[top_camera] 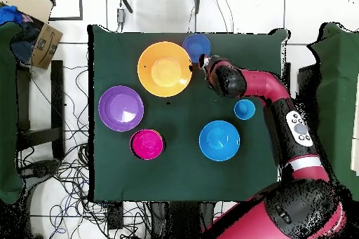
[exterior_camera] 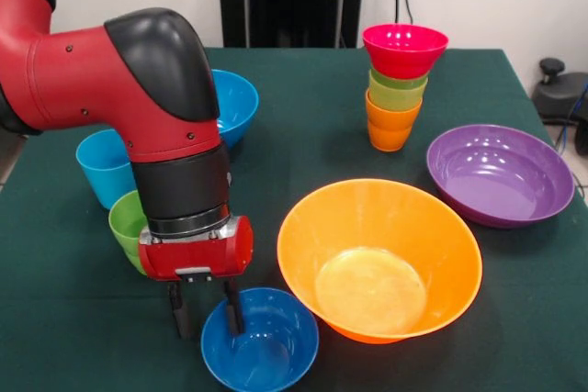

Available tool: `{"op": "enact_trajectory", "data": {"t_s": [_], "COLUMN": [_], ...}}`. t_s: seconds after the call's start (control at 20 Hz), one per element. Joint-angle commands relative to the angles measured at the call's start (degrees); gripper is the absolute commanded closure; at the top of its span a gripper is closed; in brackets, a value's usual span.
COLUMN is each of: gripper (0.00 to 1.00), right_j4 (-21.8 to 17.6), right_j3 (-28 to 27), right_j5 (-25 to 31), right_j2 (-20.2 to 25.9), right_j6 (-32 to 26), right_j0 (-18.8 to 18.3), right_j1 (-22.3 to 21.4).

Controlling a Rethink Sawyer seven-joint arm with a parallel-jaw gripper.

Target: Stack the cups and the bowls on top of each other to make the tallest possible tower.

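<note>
My gripper (exterior_camera: 204, 309) is low at the table's near edge and open. One finger (exterior_camera: 177, 311) is outside the left rim of a small blue bowl (exterior_camera: 260, 339) and the other is inside it. The tower (exterior_camera: 397, 89) stands at the far side: an orange cup (exterior_camera: 389, 126) lowest, two lime green cups above it, a small pink bowl (exterior_camera: 404, 50) on top. In the overhead view the gripper (top_camera: 203, 61) sits beside the small blue bowl (top_camera: 196, 45), and the tower (top_camera: 147, 144) shows as the pink bowl. I cannot make out a yellow cup.
A large orange bowl (exterior_camera: 379, 259) stands right of the small blue bowl. A wide purple bowl (exterior_camera: 501, 174) is at the right. Behind my arm are a second blue bowl (exterior_camera: 234, 103), a light blue cup (exterior_camera: 104, 165) and a lime green cup (exterior_camera: 129, 224).
</note>
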Motion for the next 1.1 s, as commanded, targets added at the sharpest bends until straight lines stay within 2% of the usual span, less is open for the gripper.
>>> {"op": "enact_trajectory", "data": {"t_s": [0.05, 0.1, 0.75, 1.1], "gripper": [0.00, 1.00, 1.00, 1.00], "right_j4": [-0.96, -0.97, -0.78, 2.35], "right_j3": [1.94, 1.97, 2.27, 6.42], "right_j5": [-2.49, -2.53, -3.23, 3.87], "right_j2": [1.24, 1.24, 1.66, 1.95], "right_j6": [-7.39, -7.37, -7.45, -8.12], "right_j0": [-0.49, -0.50, -0.74, -1.43], "right_j1": [1.43, 1.50, 2.06, -6.72]}}
